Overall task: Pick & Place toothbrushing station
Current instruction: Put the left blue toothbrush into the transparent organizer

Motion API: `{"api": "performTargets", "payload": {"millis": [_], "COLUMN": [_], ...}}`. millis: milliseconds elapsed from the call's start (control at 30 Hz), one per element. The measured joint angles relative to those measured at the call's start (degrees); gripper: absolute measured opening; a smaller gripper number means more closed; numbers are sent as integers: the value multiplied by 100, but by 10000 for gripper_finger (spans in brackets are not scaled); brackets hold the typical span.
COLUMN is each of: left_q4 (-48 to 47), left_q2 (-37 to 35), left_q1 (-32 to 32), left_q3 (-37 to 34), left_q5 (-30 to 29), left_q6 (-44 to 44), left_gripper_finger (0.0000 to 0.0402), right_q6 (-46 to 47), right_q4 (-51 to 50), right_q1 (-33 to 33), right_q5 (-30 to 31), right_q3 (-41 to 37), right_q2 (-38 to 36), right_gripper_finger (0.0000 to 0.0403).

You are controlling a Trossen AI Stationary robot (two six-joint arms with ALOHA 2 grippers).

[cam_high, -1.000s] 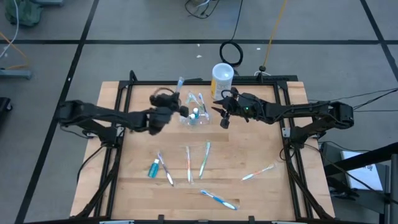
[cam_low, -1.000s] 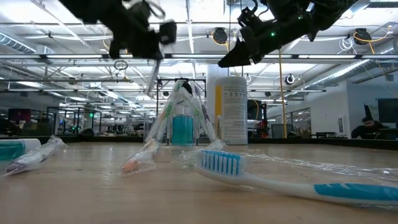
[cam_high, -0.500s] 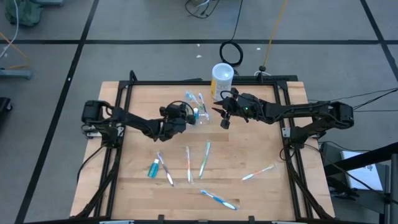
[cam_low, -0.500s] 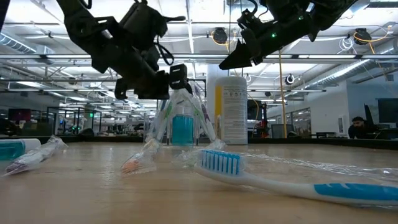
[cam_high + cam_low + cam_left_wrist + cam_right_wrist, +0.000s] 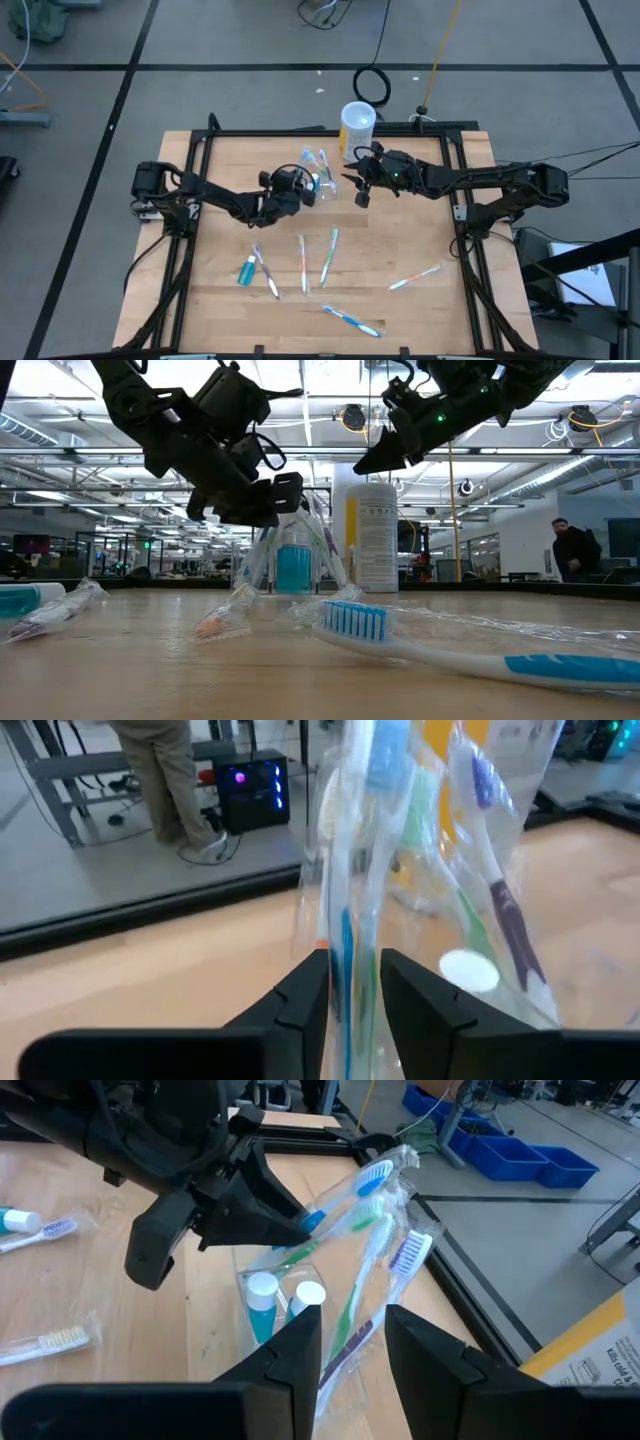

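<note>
Honestly, my worry starts on the left: my left gripper (image 5: 297, 186) sits hard against the clear holder (image 5: 316, 186), and from its wrist camera I see the fingers (image 5: 305, 995) parted with a wrapped blue toothbrush (image 5: 347, 935) standing in the gap, so I judge them released rather than clamped. If I pull away crookedly, a finger could snag the wrapper and tip the light holder, spilling the brushes and the teal tubes (image 5: 257, 1302) inside it. Loose toothbrushes (image 5: 303, 262) and another teal tube (image 5: 245, 270) lie nearer the table's front edge, well apart from both arms. On the right, my right gripper (image 5: 360, 187) hovers just beside the holder, fingers apart and holding nothing, with the white canister (image 5: 356, 124) close behind it, easy to knock over.
</note>
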Motion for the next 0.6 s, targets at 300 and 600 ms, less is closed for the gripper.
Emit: {"api": "performTargets", "payload": {"millis": [300, 600], "left_q4": [-806, -1680], "left_q2": [-257, -984], "left_q1": [53, 66], "left_q3": [6, 4], "left_q5": [293, 820], "left_q6": [-702, -897], "left_gripper_finger": [66, 8], "right_q6": [2, 61], "right_q4": [-224, -238], "right_q1": [0, 0], "right_q5": [0, 1], "right_q3": [0, 0], "right_q2": [0, 0], "right_gripper_finger": [105, 105]}}
